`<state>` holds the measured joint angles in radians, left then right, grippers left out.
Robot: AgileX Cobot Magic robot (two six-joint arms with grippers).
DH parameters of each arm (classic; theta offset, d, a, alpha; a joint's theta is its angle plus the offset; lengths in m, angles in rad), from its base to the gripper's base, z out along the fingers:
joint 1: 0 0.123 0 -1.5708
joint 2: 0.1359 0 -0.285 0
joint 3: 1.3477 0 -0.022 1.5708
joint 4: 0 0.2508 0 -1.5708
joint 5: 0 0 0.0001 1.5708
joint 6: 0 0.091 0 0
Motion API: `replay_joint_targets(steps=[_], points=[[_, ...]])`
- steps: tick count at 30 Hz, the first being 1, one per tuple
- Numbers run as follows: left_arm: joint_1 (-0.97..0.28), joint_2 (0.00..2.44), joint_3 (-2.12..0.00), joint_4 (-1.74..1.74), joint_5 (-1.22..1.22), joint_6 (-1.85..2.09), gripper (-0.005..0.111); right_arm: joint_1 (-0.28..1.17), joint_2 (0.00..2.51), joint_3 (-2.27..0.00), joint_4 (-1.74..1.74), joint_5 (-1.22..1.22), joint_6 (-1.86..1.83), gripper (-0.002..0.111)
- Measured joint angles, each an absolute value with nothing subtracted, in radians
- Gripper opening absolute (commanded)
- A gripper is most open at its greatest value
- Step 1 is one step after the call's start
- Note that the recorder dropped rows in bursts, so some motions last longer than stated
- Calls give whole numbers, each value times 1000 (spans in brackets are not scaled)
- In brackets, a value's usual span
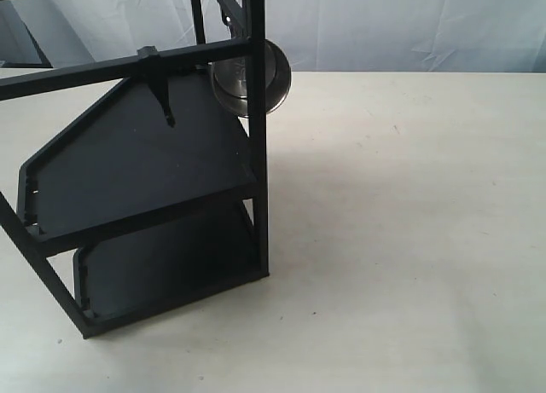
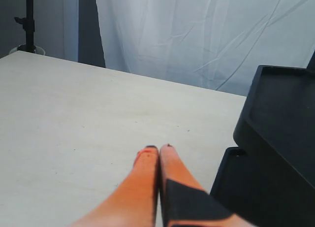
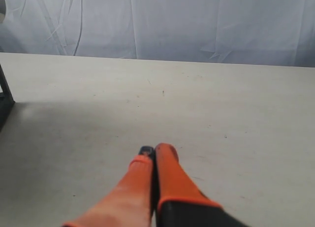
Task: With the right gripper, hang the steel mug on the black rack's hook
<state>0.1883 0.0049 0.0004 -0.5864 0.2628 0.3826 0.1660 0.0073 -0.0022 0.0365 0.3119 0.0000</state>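
While hanging on the black rack, the steel mug lies sideways.

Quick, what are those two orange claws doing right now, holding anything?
Left tool: closed, holding nothing.
Right tool: closed, holding nothing; the steel mug hangs on the black rack.

Shiny steel mug, matt black metal rack.
You see a pale, smooth matt table and wrinkled white cloth behind.
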Motion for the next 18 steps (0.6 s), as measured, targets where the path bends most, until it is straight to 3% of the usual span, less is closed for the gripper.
replay_joint_targets(steps=[18], points=[[229, 5, 0, -586, 263, 383, 2, 166, 7, -2, 35, 312, 0, 0]])
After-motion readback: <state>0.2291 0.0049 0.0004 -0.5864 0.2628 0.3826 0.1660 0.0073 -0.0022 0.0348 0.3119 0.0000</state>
